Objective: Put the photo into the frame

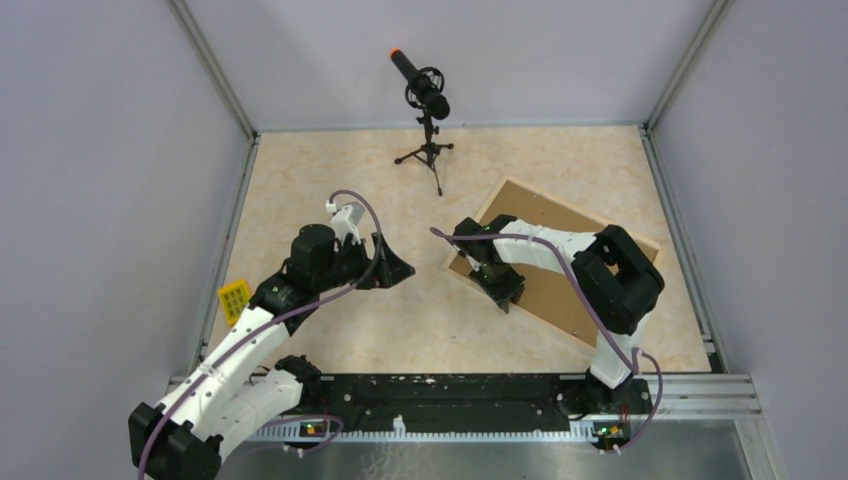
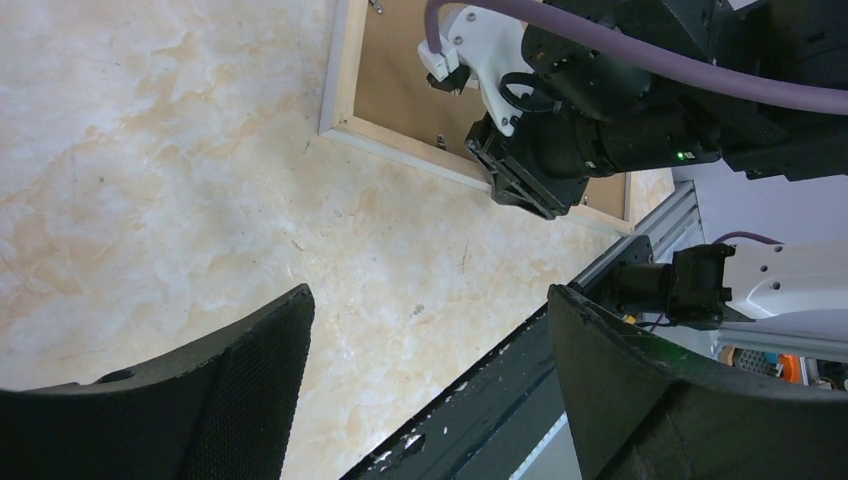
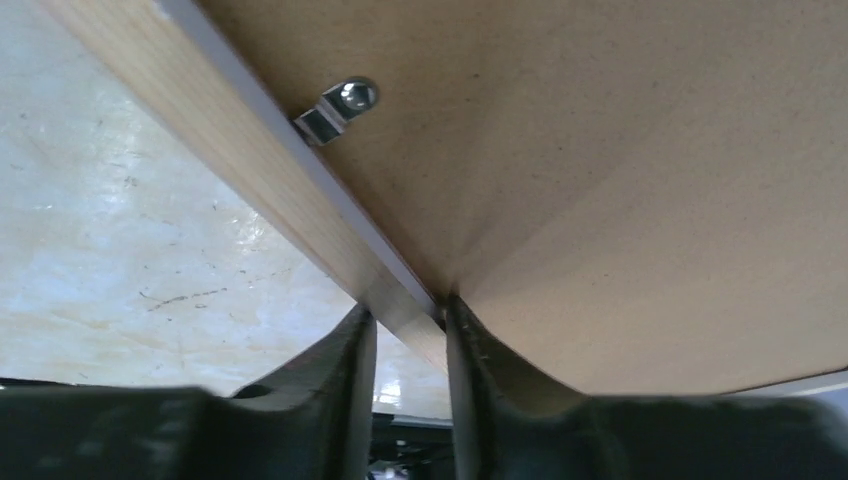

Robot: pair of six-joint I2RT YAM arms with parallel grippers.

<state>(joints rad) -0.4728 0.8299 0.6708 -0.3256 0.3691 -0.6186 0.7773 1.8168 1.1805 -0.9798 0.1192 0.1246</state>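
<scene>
Right gripper point(image 3: 408, 335) is clamped on the frame point(image 3: 200, 110) rail, one finger outside, one against the brown backing board point(image 3: 620, 180). Best lifted slowly, keeping clear of the turn clip point(image 3: 340, 105). The frame lies back-up at 3 o'clock, with open table point(image 1: 330, 180) toward 9. Left gripper point(image 2: 430, 305) hangs agape. The photo isn't visible.

We are two matching machines, the left arm point(image 1: 215, 378) and the right arm point(image 1: 540, 250), each made of smooth white shells set between bulky black joint housings. A thick purple cable point(image 1: 352, 203) loops along each of us. Our left gripper point(image 2: 430, 300) has broad black fingers point(image 2: 250, 380) with a fine dimpled texture, and a small green light point(image 2: 681, 155) glows on the right wrist's black housing.
</scene>
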